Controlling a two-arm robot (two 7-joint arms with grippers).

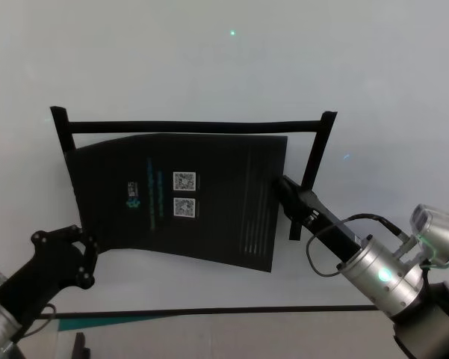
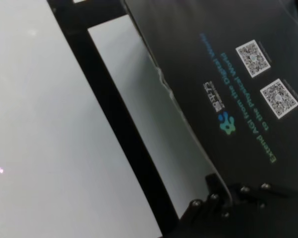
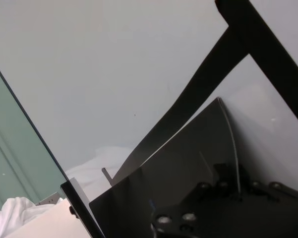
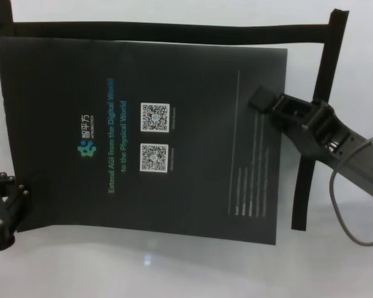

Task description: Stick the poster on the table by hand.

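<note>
The poster (image 1: 202, 198) is a large black sheet with teal text and two white QR codes, held over the white table (image 1: 209, 60) inside a frame of black tape strips (image 1: 194, 127). It is slightly bowed and skewed to the frame. My left gripper (image 1: 84, 250) is shut on its near left corner; in the left wrist view the poster's edge (image 2: 188, 129) stands clear of the table. My right gripper (image 1: 282, 185) is shut on the poster's right edge, which runs between its fingers in the right wrist view (image 3: 235, 183). The chest view shows the poster (image 4: 143, 130) and both grippers, the left one (image 4: 9, 205) and the right one (image 4: 260, 99).
Tape strips run along the frame's left side (image 1: 60, 131) and right side (image 1: 317, 149); the right strip ends just below the right arm. The table's front edge (image 1: 209, 309) is close to me. A grey cable (image 4: 354, 233) loops from the right wrist.
</note>
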